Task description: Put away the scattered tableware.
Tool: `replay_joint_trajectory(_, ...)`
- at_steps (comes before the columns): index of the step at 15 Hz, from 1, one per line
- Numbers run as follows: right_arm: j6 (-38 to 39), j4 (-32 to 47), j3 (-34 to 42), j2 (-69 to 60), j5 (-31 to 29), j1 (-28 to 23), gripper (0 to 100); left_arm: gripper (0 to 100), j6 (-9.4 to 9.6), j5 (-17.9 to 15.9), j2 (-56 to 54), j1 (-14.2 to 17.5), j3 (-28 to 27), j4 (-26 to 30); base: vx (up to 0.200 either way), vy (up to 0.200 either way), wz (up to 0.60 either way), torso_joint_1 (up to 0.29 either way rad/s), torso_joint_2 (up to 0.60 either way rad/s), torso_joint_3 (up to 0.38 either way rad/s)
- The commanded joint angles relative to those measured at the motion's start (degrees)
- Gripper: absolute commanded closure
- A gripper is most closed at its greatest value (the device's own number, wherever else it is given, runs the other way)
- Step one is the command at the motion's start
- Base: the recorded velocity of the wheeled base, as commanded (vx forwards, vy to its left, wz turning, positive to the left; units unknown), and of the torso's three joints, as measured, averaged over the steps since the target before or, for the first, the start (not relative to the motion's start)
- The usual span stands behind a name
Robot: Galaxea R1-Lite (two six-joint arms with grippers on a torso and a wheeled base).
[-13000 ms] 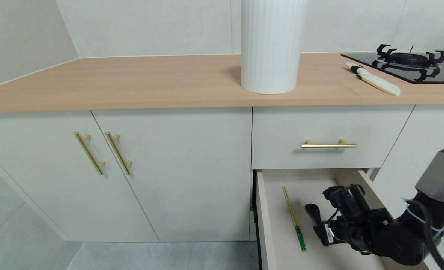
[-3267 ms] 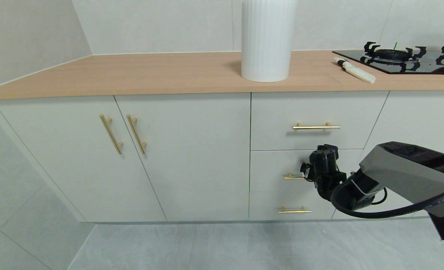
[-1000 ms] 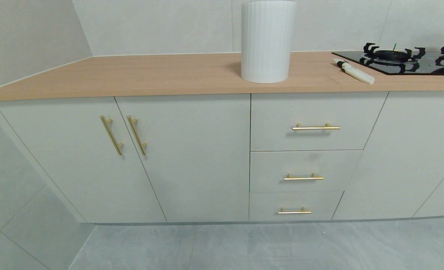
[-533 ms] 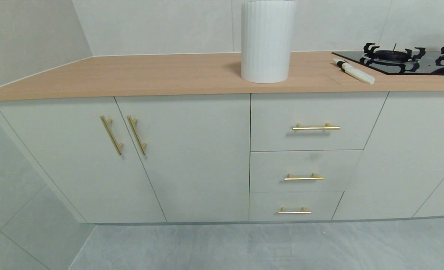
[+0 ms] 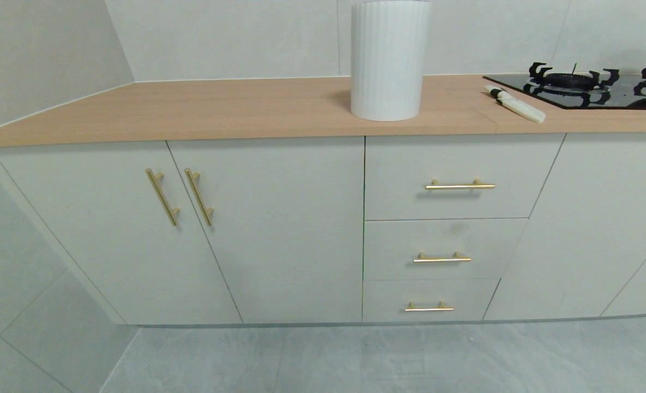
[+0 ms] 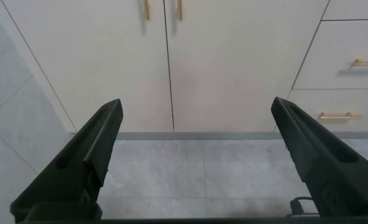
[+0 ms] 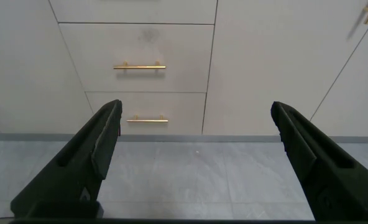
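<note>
- The middle drawer (image 5: pixel 446 248), open thirteen seconds back, is now closed, so the chopsticks are hidden from you.
- Your right arm has left the head view.
- Your left gripper (image 6: pixel 196 109) and right gripper (image 7: pixel 196 109) both gape, empty, above the floor.
- What looks like a knife (image 5: pixel 515 103) lies on the countertop (image 5: pixel 219 109) beside the hob (image 5: pixel 585 93).

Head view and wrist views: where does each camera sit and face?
Head: on the head, looking forward and down at the countertop and drawers.
Left wrist: faces the cabinet doors past the left gripper, fingers open.
Right wrist: faces the drawers past the right gripper, fingers open.
Shared: the middle drawer handle shows in all three.
</note>
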Motion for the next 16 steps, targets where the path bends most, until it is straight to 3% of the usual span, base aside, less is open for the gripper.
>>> replay_joint_trajectory(1,0.02,0.19,0.02,0.16,-0.01,-0.01,0,0,0.05,0.02,0.02,0.02,0.02,0.0,0.0,0.0,0.0,0.0,0.0,0.0)
replay_joint_trajectory(5,-0.06,0.19,0.02,0.25,0.16,-0.01,0,0,-0.04,0.02,0.02,0.02,0.02,0.0,0.0,0.0,0.0,0.0,0.0,0.0)
replay_joint_trajectory(16,0.2,0.19,0.02,0.16,0.16,-0.01,0,0,-0.04,0.02,0.02,0.02,0.02,0.0,0.2,0.0,0.0,0.004,0.0,0.001)
